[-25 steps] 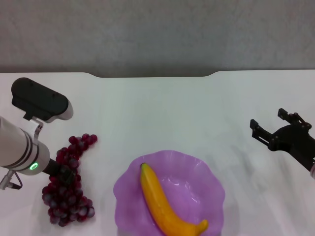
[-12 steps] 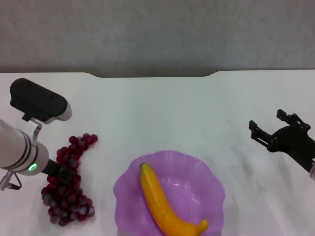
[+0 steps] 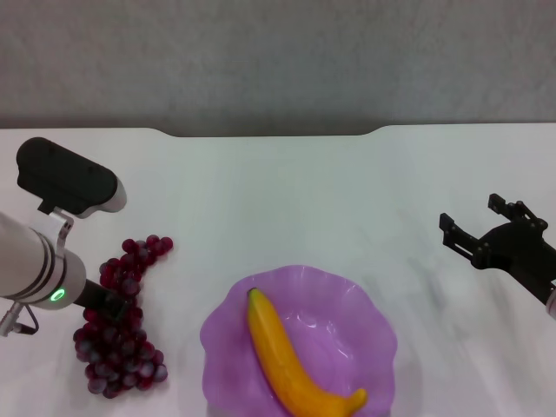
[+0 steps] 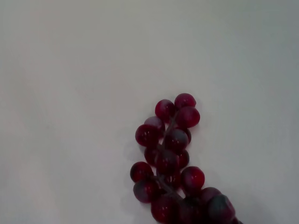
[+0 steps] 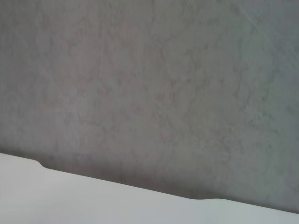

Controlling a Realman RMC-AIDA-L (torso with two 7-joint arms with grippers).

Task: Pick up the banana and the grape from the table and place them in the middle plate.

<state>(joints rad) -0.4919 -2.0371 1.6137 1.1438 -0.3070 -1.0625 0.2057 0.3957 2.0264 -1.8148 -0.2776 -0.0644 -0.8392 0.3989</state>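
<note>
The banana (image 3: 295, 365) lies in the purple scalloped plate (image 3: 365, 304) at the front middle of the white table (image 3: 287, 191), green stem end pointing away from me. The bunch of dark red grapes (image 3: 122, 339) lies on the table left of the plate. It also shows in the left wrist view (image 4: 170, 158). My left gripper (image 3: 109, 304) is down at the middle of the bunch, largely hidden by its own arm. My right gripper (image 3: 473, 217) is open and empty, held above the table at the right, well clear of the plate.
The table's far edge has a notch (image 3: 269, 132) in front of a grey wall (image 5: 149, 93). The left arm's wrist camera housing (image 3: 69, 178) hangs above the table behind the grapes.
The left arm has shifted very slightly to the left over the grapes. The grapes, banana, plate and right arm stand as before.
</note>
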